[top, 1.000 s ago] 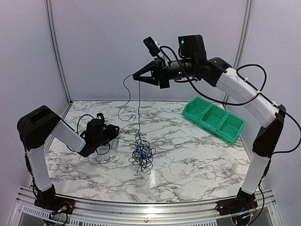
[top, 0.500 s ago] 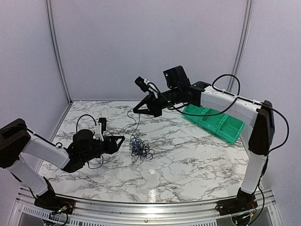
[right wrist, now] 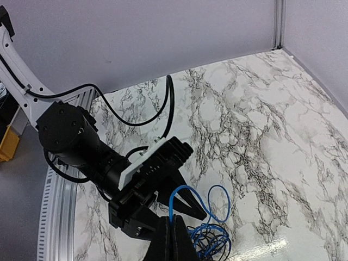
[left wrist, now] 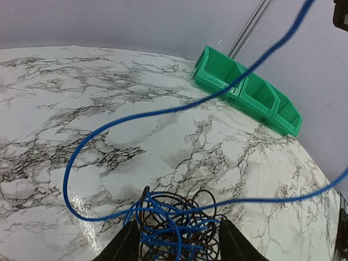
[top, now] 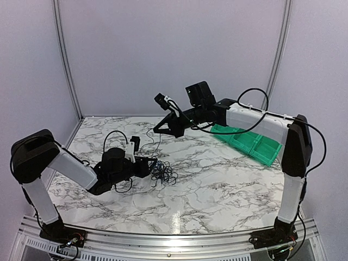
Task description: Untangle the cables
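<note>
The cables (top: 165,174) lie as a small wad of blue and black loops on the marble table (top: 217,185). My left gripper (top: 154,162) is low at the wad's left side, open. In the left wrist view its fingers (left wrist: 126,246) stand on either side of the wad (left wrist: 185,209), which lies between them. My right gripper (top: 156,129) hovers above and behind the wad. In the right wrist view it (right wrist: 175,222) is shut on a blue cable (right wrist: 187,190) that arcs up from the wad (right wrist: 212,239).
A green bin (top: 247,142) with three compartments sits at the back right of the table. White walls and metal frame posts close off the back and sides. The left arm's own black cable (right wrist: 166,109) loops over the table behind its wrist.
My right arm has come down and forward, lowering the blue cable it holds. My left arm has reached right to the wad and its jaws have opened wider.
</note>
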Robot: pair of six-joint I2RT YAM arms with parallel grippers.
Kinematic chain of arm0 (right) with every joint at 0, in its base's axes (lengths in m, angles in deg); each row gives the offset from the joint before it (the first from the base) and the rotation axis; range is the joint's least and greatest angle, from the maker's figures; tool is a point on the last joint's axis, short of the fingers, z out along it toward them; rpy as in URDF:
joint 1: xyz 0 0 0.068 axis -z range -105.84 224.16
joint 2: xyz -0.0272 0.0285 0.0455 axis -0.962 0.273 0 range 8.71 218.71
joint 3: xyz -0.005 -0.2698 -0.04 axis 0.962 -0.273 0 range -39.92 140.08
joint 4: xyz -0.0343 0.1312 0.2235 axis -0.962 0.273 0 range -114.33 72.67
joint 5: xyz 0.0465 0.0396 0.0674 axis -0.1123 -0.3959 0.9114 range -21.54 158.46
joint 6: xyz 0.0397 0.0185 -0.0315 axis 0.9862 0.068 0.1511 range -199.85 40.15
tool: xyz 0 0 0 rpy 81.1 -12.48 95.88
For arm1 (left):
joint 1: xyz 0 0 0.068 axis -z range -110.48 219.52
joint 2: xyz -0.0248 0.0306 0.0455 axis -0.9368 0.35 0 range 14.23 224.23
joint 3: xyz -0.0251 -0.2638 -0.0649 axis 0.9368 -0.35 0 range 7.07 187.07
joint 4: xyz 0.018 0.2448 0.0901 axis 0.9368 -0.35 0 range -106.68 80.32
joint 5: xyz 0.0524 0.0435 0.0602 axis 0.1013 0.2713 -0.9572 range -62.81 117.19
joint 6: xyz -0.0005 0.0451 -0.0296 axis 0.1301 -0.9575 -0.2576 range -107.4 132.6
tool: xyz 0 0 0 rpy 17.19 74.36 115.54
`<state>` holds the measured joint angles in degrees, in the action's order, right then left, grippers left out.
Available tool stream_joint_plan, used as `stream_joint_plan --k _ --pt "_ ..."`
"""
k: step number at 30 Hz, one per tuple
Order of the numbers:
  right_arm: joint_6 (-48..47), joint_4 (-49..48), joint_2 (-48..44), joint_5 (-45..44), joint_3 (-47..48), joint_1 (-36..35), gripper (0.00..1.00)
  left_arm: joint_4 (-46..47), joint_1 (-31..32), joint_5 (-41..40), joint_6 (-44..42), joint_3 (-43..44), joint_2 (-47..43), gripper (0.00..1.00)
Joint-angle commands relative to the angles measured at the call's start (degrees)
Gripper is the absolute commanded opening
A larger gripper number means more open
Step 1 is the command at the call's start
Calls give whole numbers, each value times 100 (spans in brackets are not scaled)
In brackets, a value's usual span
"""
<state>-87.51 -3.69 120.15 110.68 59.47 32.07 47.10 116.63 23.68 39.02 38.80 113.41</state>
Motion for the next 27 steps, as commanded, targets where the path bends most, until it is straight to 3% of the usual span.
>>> stream_joint_plan --k 1,3,7,18,27 --pt "52 -118 -347 -56 224 33 0 132 22 -3 -31 619 588 51" --pt "46 -58 -408 -49 301 28 0 156 19 39 120 886 888 50" --pt "8 149 -503 17 443 34 0 529 19 -1 343 1240 1477 32" --pt "32 473 -478 518 1928 441 0 770 184 333 943 2000 2565 18" --pt "-56 607 -338 593 3549 869 0 771 284 619 1184 1993 2785 6"
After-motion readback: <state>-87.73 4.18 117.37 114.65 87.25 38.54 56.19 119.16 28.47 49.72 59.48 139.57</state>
